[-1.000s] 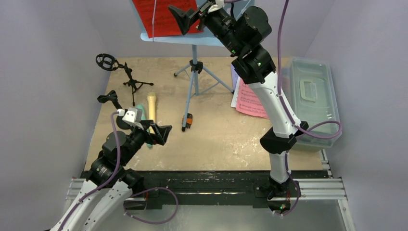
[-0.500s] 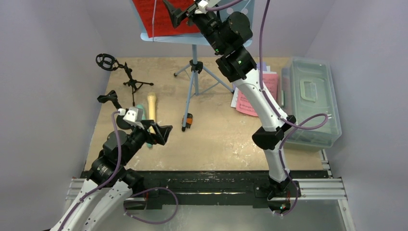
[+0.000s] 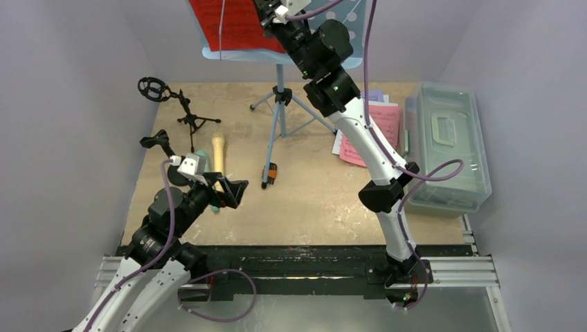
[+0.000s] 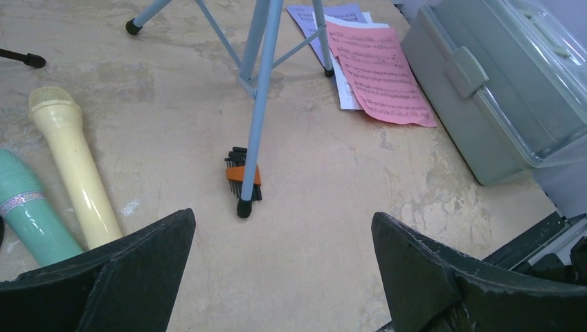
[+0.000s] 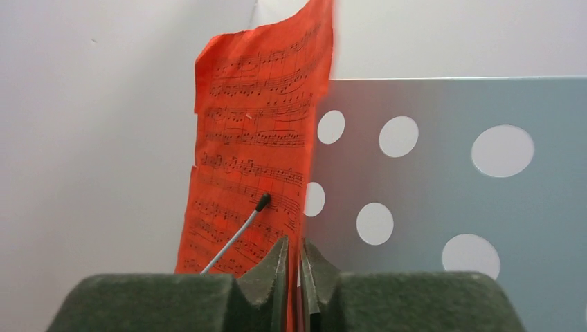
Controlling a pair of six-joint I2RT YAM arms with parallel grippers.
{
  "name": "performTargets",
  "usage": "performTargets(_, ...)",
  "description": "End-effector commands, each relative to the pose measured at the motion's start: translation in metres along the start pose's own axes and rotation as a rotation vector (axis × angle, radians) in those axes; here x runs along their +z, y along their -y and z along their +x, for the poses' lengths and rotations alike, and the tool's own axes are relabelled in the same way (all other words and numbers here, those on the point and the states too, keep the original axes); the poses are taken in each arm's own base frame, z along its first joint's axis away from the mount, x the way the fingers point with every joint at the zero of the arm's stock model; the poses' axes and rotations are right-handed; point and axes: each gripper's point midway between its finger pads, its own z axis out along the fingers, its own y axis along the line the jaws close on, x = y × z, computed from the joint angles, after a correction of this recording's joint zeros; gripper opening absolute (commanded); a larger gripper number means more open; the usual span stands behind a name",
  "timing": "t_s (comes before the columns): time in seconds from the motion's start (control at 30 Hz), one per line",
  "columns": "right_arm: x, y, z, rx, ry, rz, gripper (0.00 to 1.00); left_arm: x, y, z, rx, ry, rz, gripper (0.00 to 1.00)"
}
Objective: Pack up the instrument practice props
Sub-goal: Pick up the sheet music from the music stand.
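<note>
Right gripper (image 5: 300, 277) has its 2 fingers squeezed nearly together on the right edge of the red sheet-music page (image 5: 253, 138). I'd call that a pinch on the paper, way up at the perforated tray (image 5: 443, 180) of the light-blue music stand (image 3: 278, 104). The page stands upright against the tray, with a thin wire page holder (image 5: 235, 235) lying across its face. Left gripper (image 4: 282, 228) hangs low over the table (image 4: 332, 207) with its jaws spread wide, holding nothing, near the yellow microphone (image 4: 69, 166) and mint-green microphone (image 4: 28, 207). The pink page (image 4: 381, 76) lies flat beside the translucent tub (image 4: 484, 90), whose lid looks closed. So the step in hand looks like getting the red sheet off the stand. The next move probably needs a gentle slide out from under that wire without tearing the paper, then a carry over toward the tub. Versus 1 second back, the right jaws were wide apart and in front of the right part of the page; now the arm's swung left and closed on it. Left arm hasn't budged.
</note>
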Motion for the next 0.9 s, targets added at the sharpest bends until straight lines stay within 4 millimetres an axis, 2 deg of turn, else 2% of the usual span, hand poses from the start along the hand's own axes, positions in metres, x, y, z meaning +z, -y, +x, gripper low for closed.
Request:
performTargets(0.0,-0.003,0.014,-0.032,-0.029,0.067,0.025,0.00,0.003,0.001,-0.006,0.008,0.027,0.011,0.99)
performTargets(0.07,-0.006,0.020,-0.045,-0.031,0.078,0.037,0.00,0.003,0.001,-0.006,0.008,0.028,0.011,1.00)
performTargets(0.2,-0.020,0.038,-0.090,-0.029,0.116,0.064,0.00,0.002,0.001,-0.007,0.008,0.033,0.011,0.99)
performTargets(0.37,-0.051,0.057,-0.146,-0.018,0.120,0.065,0.00,0.000,0.002,-0.009,0.006,0.043,0.015,0.99)
performTargets(0.5,-0.074,0.060,-0.174,-0.007,0.107,0.025,0.00,0.000,0.002,-0.009,0.006,0.046,0.016,0.99)
performTargets(0.87,-0.120,0.032,-0.194,0.043,0.019,-0.193,0.00,-0.001,0.002,-0.010,0.005,0.048,0.016,0.99)
